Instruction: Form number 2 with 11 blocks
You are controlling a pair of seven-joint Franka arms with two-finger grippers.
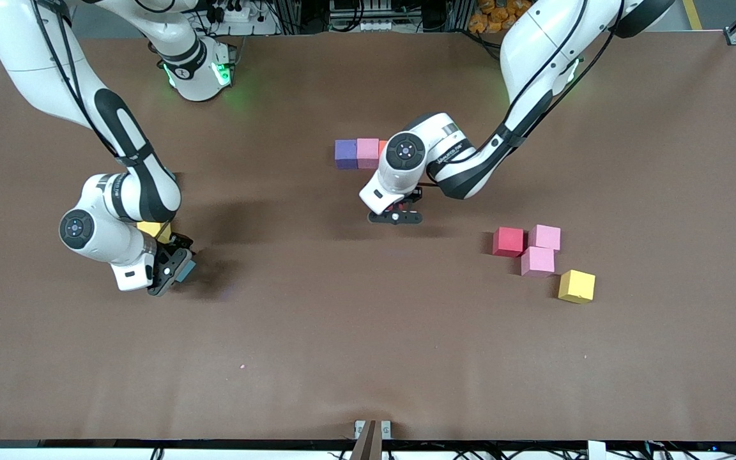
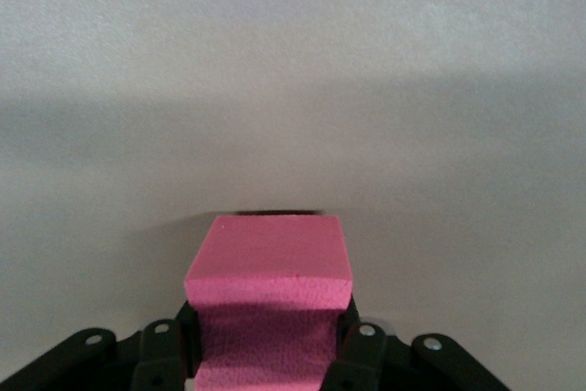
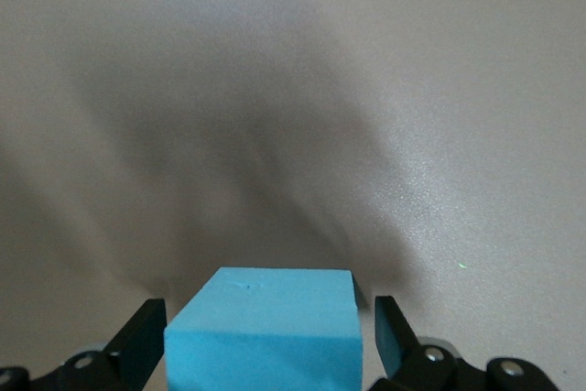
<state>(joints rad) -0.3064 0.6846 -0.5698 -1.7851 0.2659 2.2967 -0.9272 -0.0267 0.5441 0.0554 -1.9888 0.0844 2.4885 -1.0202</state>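
Left gripper (image 1: 396, 216), frame centre, is clamped on a pink block (image 2: 270, 267), just below the row of purple block (image 1: 345, 153), pink block (image 1: 368, 153) and a partly hidden orange block (image 1: 382, 147). Right gripper (image 1: 173, 268), middle-left of frame, has its fingers (image 3: 139, 347) apart either side of the light blue block (image 3: 265, 322), not gripping; a yellow block (image 1: 151, 228) shows just above it. Right of centre on the table (image 1: 368, 358) lie a red block (image 1: 508, 241), two pink blocks (image 1: 545, 237) (image 1: 538, 261) and another yellow block (image 1: 577, 285).

Brown table (image 1: 368, 358), cables and orange objects (image 1: 499, 13) at its edge
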